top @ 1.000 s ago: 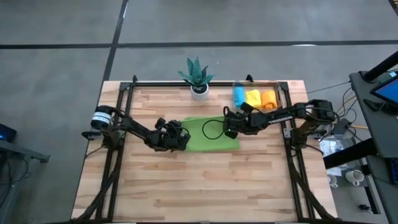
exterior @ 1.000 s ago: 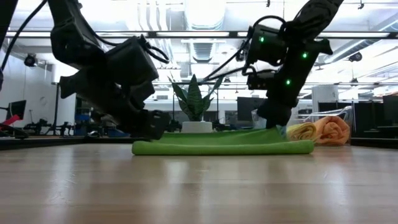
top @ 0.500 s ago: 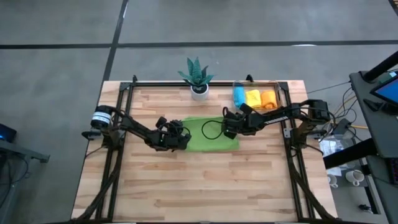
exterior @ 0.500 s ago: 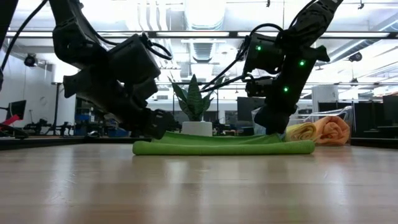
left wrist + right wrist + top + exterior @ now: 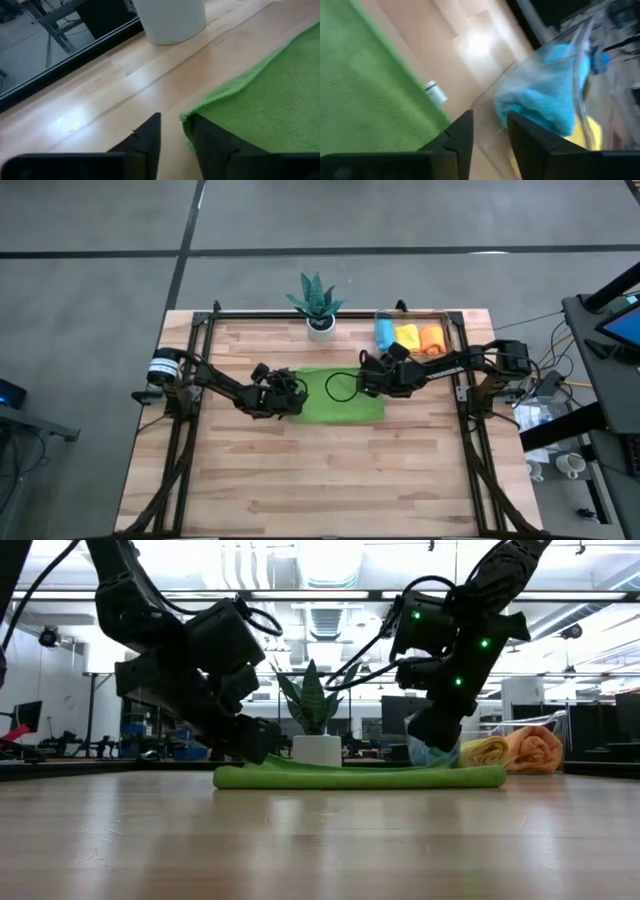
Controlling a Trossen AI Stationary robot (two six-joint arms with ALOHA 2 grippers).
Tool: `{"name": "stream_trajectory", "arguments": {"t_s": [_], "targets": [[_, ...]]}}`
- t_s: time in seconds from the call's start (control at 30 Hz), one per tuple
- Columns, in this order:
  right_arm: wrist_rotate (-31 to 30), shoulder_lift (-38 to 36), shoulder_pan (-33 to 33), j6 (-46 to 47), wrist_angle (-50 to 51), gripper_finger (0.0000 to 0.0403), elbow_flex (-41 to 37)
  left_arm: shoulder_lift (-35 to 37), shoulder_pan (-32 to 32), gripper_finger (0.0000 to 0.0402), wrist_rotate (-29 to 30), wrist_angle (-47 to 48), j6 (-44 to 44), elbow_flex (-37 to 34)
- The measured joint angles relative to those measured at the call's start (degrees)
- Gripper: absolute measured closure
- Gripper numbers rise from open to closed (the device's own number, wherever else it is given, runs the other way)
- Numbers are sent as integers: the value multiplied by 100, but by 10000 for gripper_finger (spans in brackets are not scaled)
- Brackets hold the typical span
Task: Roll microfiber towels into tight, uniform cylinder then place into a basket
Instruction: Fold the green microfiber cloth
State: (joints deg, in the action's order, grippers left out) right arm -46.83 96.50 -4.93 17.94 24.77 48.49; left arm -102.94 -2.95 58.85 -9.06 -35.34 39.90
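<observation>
Rolling is the step in hand, judging by the green towel (image 5: 340, 396) lying flat mid-tabletop, one long edge already doubled over. The left hand (image 5: 174, 134) sits at one corner and the right hand (image 5: 489, 131) at the far edge beside the basket (image 5: 451, 330); both have fingers slightly parted, gripping nothing. Next, both likely need to pinch the towel's edge evenly.
</observation>
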Motion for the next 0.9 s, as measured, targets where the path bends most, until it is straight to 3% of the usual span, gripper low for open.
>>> {"name": "stream_trajectory", "arguments": {"t_s": [0.2, 0.4, 0.63, 0.77, 0.9], "targets": [[-380, -234, 70, -137, 25, 256, 0, 343, 1, 249, 8, 22, 743, 90], [-441, -657, 276, -140, 3, 249, -2, 1094, 1, 209, 149, 95, 1258, 100], [-439, -1182, 621, -147, -17, 250, -5, 1620, -27, 194, 156, 88, 1472, 27], [-432, -1353, 644, -118, -2, 255, -21, 1438, 1, 194, -38, 94, 1292, -30], [-426, -1387, 642, -102, 2, 257, -31, 1140, 135, 194, -600, 102, 1165, -66]]}}
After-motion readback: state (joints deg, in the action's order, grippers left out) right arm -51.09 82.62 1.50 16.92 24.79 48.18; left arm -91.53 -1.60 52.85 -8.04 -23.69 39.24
